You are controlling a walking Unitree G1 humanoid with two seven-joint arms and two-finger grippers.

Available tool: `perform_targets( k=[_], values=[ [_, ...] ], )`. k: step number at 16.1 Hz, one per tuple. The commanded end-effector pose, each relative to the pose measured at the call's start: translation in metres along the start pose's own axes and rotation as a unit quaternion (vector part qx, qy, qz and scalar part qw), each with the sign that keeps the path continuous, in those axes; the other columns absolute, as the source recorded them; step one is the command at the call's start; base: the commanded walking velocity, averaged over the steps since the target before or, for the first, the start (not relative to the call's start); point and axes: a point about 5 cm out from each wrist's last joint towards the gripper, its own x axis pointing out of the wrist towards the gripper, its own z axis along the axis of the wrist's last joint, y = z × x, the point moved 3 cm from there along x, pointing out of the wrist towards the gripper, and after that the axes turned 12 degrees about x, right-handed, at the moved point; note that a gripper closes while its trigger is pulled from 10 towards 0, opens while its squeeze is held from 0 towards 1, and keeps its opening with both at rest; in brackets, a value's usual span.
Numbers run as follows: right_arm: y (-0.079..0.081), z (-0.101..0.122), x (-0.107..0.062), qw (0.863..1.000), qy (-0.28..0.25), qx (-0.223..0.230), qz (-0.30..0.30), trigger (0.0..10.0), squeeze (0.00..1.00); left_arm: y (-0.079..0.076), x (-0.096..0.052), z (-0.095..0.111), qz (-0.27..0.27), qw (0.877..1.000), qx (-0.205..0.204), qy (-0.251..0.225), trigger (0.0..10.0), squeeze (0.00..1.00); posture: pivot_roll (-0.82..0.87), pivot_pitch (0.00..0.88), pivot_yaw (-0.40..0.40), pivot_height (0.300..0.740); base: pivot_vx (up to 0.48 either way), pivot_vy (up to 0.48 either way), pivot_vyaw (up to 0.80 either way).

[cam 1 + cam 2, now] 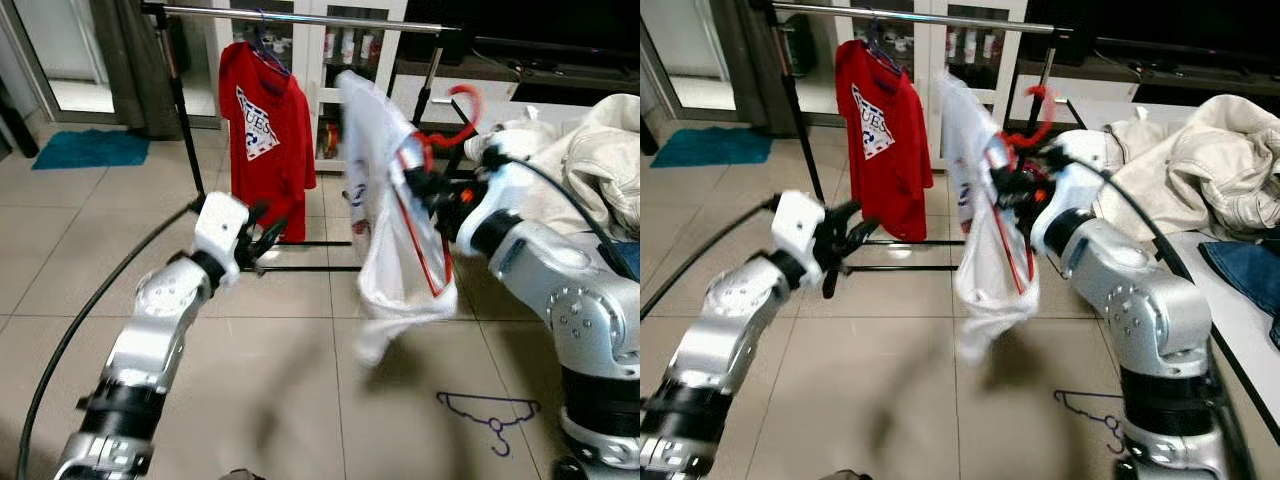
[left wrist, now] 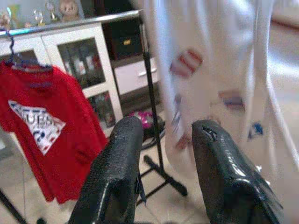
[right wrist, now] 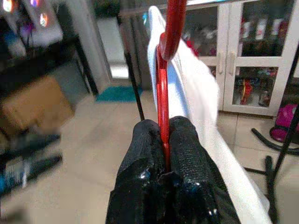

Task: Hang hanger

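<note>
A white garment (image 1: pixel 385 215) hangs on a red hanger (image 1: pixel 452 118), whose hook curves up near the right post of the clothes rail (image 1: pixel 300 18). My right gripper (image 1: pixel 430 190) is shut on the red hanger (image 3: pixel 162 93) just below its hook, holding it below the bar. My left gripper (image 1: pixel 262 242) stands open and empty to the left of the white garment (image 2: pixel 210 79), in front of a red T-shirt (image 1: pixel 265 125) that hangs from the rail on a dark hanger.
A purple hanger (image 1: pixel 490 412) lies on the tiled floor at the right. A pile of cream clothes (image 1: pixel 590 160) covers a table at the right. White glass-door cabinets (image 1: pixel 320 60) stand behind the rack. The rack's black base bars (image 1: pixel 310 268) cross the floor.
</note>
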Motion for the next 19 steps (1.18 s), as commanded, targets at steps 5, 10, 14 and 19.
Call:
perform_targets(
  k=[5, 10, 14, 19],
  values=[
    [0.001, -0.011, -0.005, 0.983, 0.100, -0.145, 0.049, 0.0, 0.00, 0.041, -0.008, 0.090, -0.127, 0.982, 0.053, -0.126, 10.0, 1.00, -0.09, 0.000, -0.043, 0.740, 0.000, 0.000, 0.00],
    [0.017, -0.013, -0.010, 0.952, 0.166, -0.208, 0.151, 0.0, 0.00, 0.040, -0.003, 0.093, -0.293, 0.945, 0.119, -0.082, 10.0, 1.00, -0.08, 0.000, -0.054, 0.740, 0.000, 0.000, 0.00],
    [0.043, -0.016, -0.018, 0.928, 0.188, -0.222, 0.232, 0.0, 0.00, 0.013, 0.006, 0.079, -0.392, 0.911, 0.111, -0.064, 10.0, 0.00, -0.09, 0.000, -0.035, 0.740, 0.000, 0.000, 0.00],
    [0.049, -0.023, -0.027, 0.908, 0.216, -0.241, 0.266, 0.0, 0.00, 0.007, 0.002, 0.068, -0.477, 0.870, 0.122, -0.033, 0.0, 0.00, -0.10, 0.000, -0.031, 0.740, 0.000, 0.000, 0.00]
  ],
)
